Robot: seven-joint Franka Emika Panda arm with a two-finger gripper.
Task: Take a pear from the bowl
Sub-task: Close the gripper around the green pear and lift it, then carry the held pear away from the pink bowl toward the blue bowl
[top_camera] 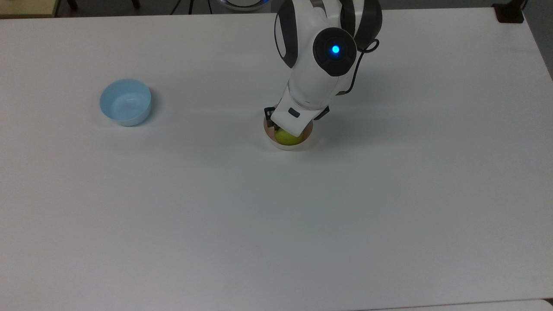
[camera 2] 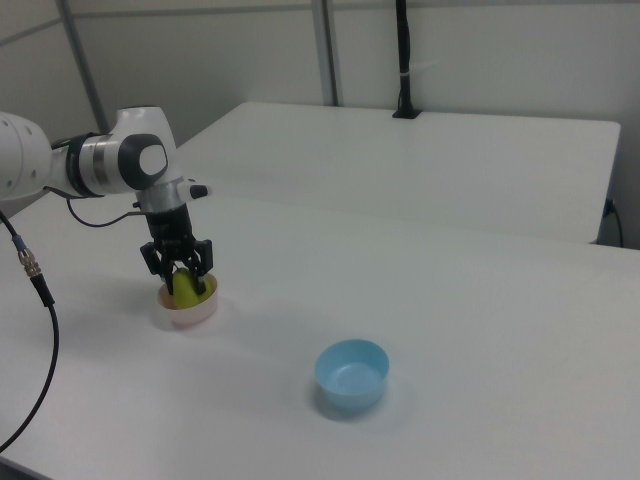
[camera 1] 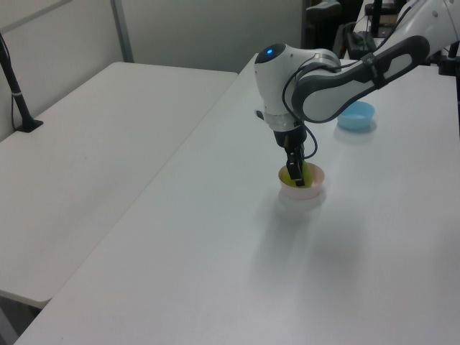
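Pear [top_camera: 286, 138] lay in the pink bowl [top_camera: 281, 144], near the middle of the white table [top_camera: 276, 216]. Gripper [camera 2: 179, 279] was lowered into the bowl, fingers [camera 2: 203, 268] to either side of the pear, closed on it. Blue bowl [top_camera: 125, 102] stood well apart, toward the top view's left.

The counter [top_camera: 389, 194] is seen from overhead in the top view and obliquely from opposite sides in the left and right views; the bowl [top_camera: 288, 144] is shared by all three.
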